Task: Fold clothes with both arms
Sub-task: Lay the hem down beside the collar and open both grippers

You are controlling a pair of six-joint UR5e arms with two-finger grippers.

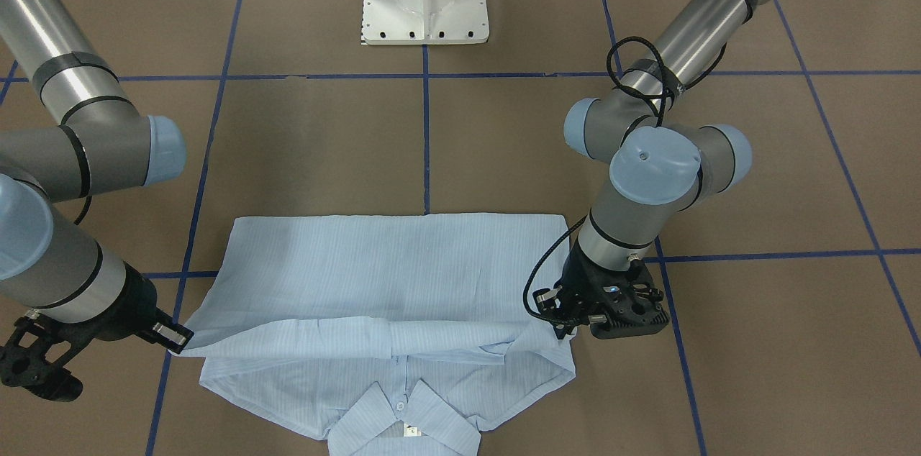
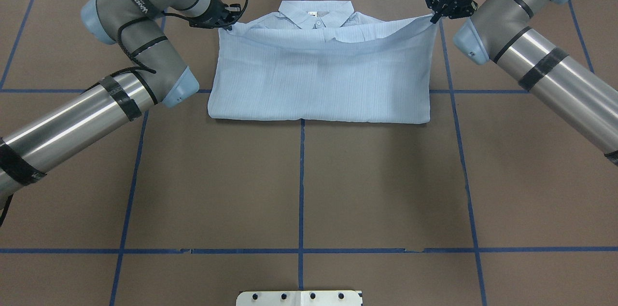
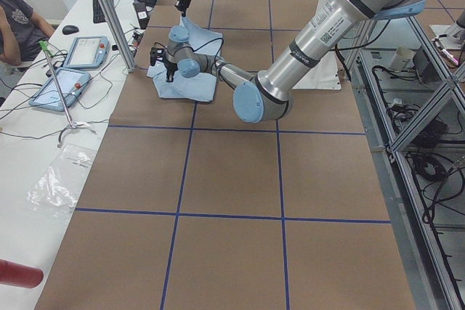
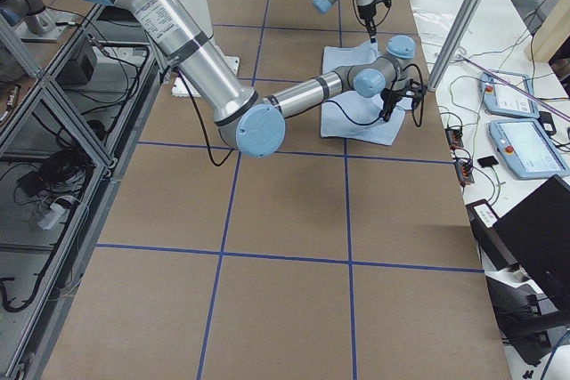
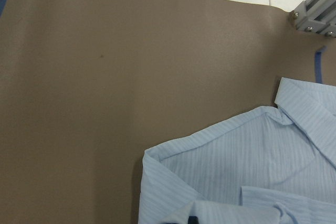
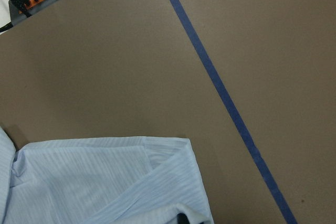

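Corners of the folded shirt (image 2: 318, 74) sit pinched in the closed left gripper (image 2: 223, 22), upper left, and right gripper (image 2: 436, 16), upper right, apparently keeping the edge taut.

Folded pinstriped shirt (image 5: 252, 166) corner on brown table (image 5: 94, 103)

1 shirt (image 2: 318, 74); 2 arms (image 2: 72, 122)

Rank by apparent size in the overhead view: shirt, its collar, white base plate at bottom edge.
1. shirt, clearly largest.
2-3. collar and white base plate: visible areas look alike; the plate is cut by the frame edge, so unranked.
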